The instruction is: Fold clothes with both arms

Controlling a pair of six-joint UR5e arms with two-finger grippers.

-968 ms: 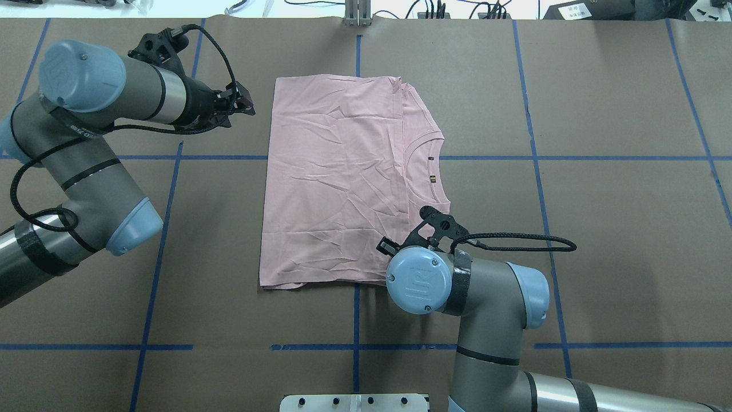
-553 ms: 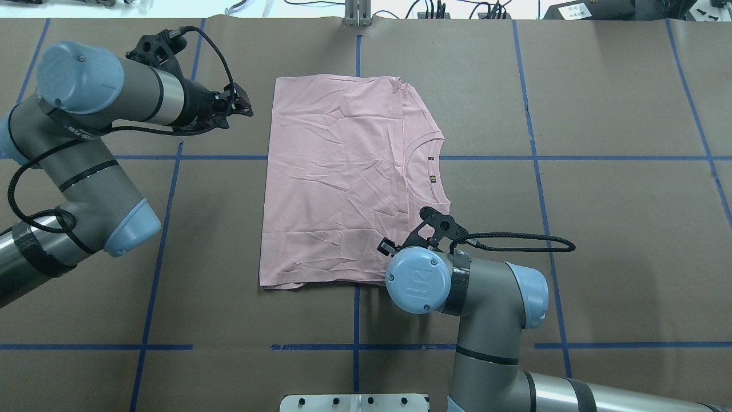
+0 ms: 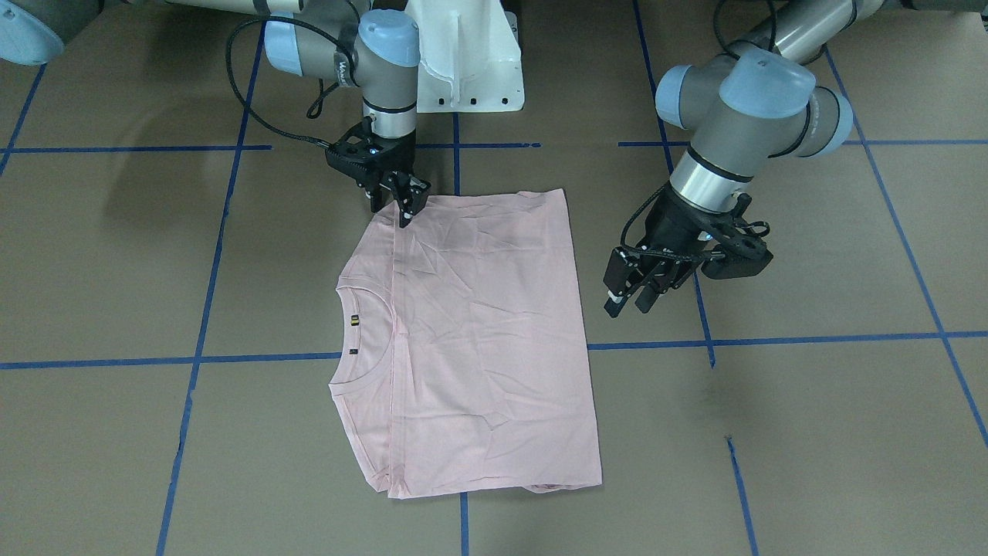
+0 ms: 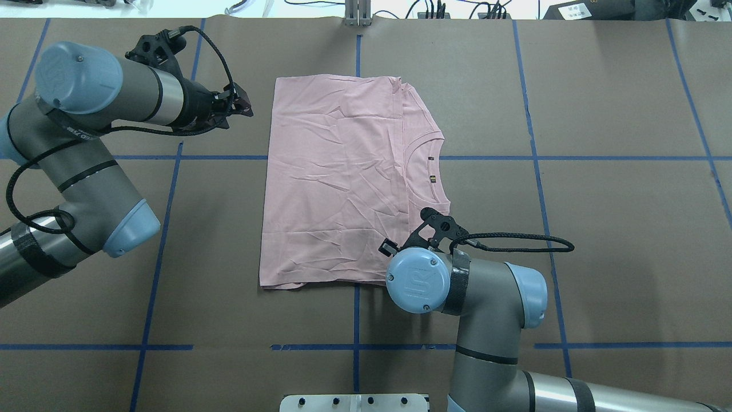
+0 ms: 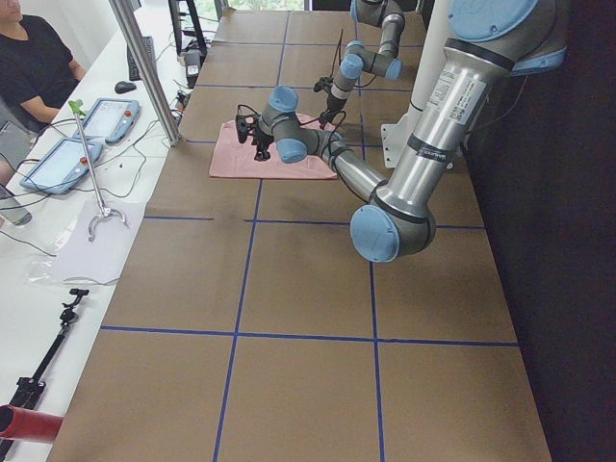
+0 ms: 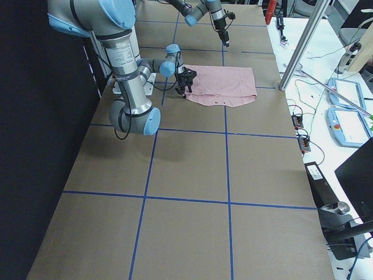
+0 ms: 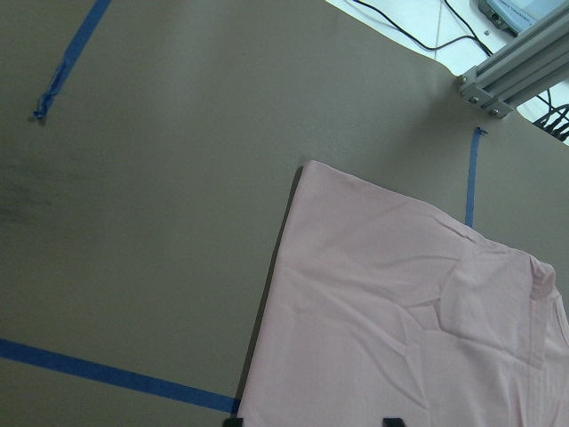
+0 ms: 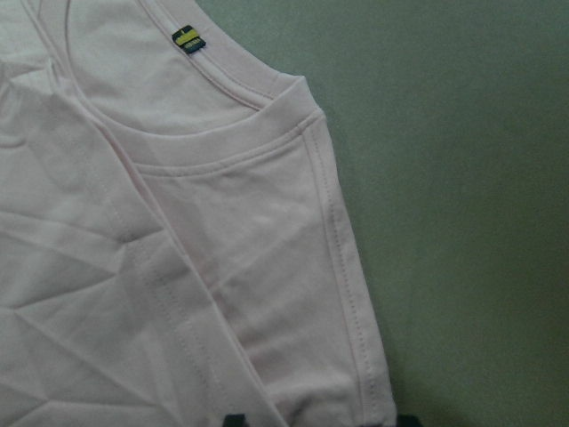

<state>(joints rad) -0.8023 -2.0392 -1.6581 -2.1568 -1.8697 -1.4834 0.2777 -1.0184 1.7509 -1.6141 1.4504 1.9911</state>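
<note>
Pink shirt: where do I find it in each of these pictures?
Front-facing: shirt at centre, neckline toward the picture's left.
Overhead: shirt at centre, neckline toward the picture's right.
Exterior left: shirt small, far, upper middle.
Exterior right: shirt small, far, upper middle.
Left wrist: shirt lower right.
Right wrist: shirt fills the left, close up.
Shared landmark: neck label.

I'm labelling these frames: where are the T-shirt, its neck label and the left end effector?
T-shirt (image 4: 337, 183): overhead exterior view, middle of the folded body.
neck label (image 8: 187, 40): right wrist view, middle of the tag.
left end effector (image 3: 625, 309): front-facing view, midway between its fingertips.
</note>
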